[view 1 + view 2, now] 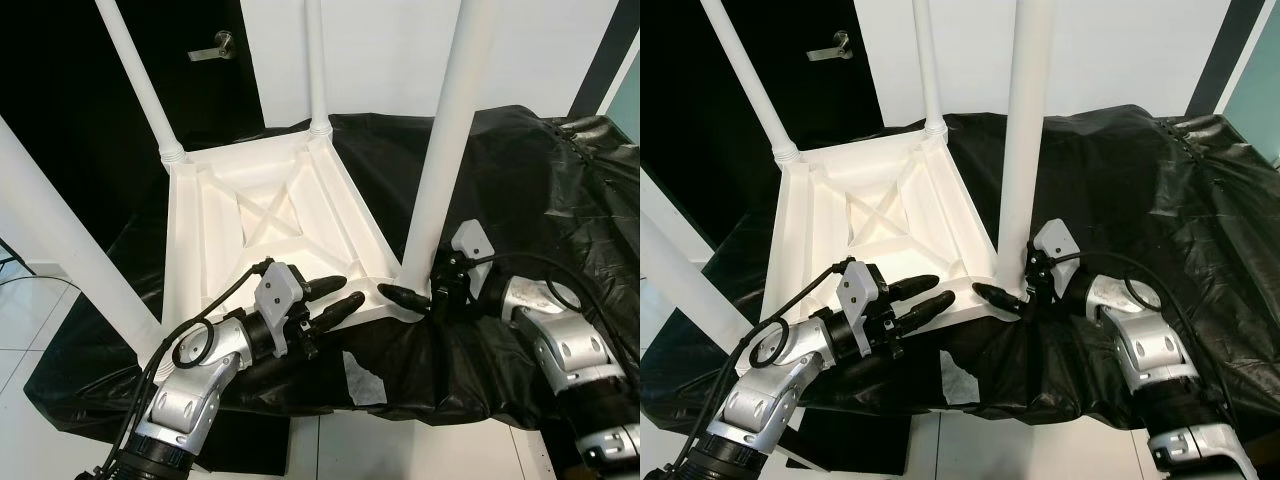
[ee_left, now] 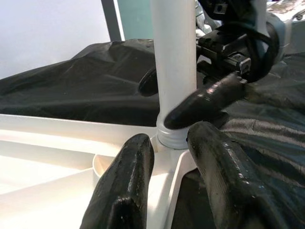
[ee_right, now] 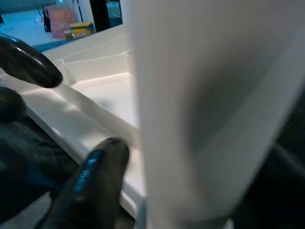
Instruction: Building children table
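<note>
From the head, the white table (image 1: 270, 225) lies upside down on the black-draped counter (image 1: 560, 200), the left pincer (image 1: 335, 295) parted at its near edge and the right pincer (image 1: 415, 297) clasping the near leg (image 1: 445, 150) at its base. The left wrist shows that leg's collar seated in the corner socket, the right pincer's fingers (image 2: 205, 102) either side. The right wrist shows the leg close up, blurred.

This looks like an indoor room in an office or lab-like space rather than a furnished living room: plain white walls (image 1: 390, 50), a dark door with a metal lever handle (image 1: 214, 46) and pale glossy floor tiles (image 1: 25, 310). A work surface draped in crinkled black plastic sheeting (image 1: 560, 190) serves as an assembly bench, with a black vertical frame strip (image 1: 610, 55) beside a pale teal panel at the far right
</note>
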